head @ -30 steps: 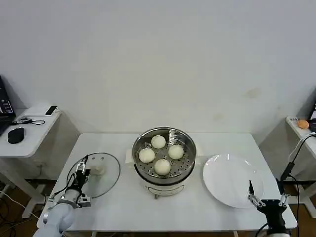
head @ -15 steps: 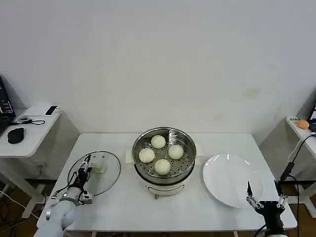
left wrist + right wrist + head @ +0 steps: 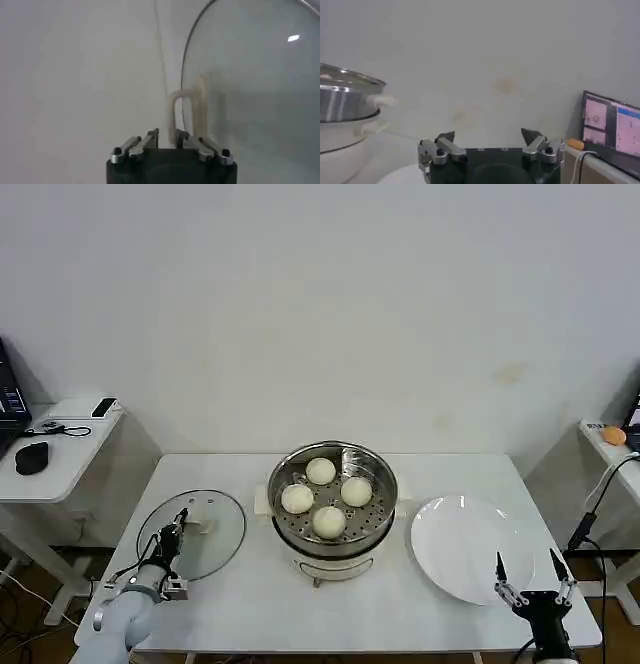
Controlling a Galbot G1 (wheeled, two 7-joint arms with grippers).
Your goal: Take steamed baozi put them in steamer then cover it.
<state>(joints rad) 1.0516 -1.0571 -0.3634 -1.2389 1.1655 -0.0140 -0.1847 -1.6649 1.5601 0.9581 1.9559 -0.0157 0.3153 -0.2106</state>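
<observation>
Glass cover (image 3: 205, 534) has its handle (image 3: 182, 112) gripped by left gripper (image 3: 181, 524) jaws.

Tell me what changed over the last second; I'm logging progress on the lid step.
The left end effector has gripped the lid by its handle but not yet moved it. The right end effector, open, has barely moved beside the plate. The four buns in the steamer have not moved.

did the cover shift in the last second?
No. The cover, handle in the left tool, has stayed in about the same place, and it looks tilted.
</observation>
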